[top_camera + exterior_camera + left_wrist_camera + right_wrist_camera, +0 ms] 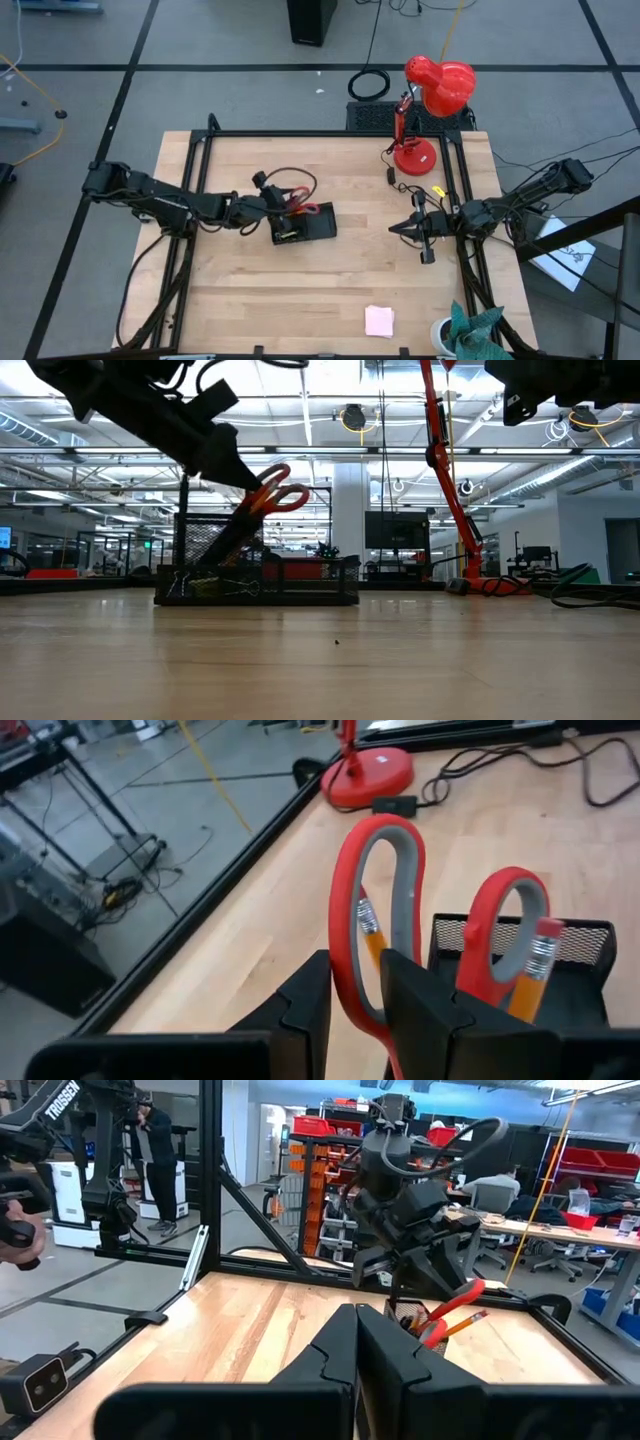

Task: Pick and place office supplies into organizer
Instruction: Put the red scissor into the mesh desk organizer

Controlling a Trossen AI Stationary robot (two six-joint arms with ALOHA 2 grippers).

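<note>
Two arms share the table, and on the left the left gripper (355, 995) pinches one red loop of the scissors (298, 208), whose blades already stand tilted inside the tall part of the organizer (318, 226), beside an orange pencil (527, 980) leaning in the same compartment. To finish this step well, I judge the fingers should part slowly and the arm lift back along its own line, so the loop does not snag and drag the light tray over. Further right, the pink note pad (379, 320) lies near the front edge, well apart from both arms. On the right, the right gripper (422, 230) waits with fingers pressed together, facing the tray near the red lamp (432, 90).
</note>
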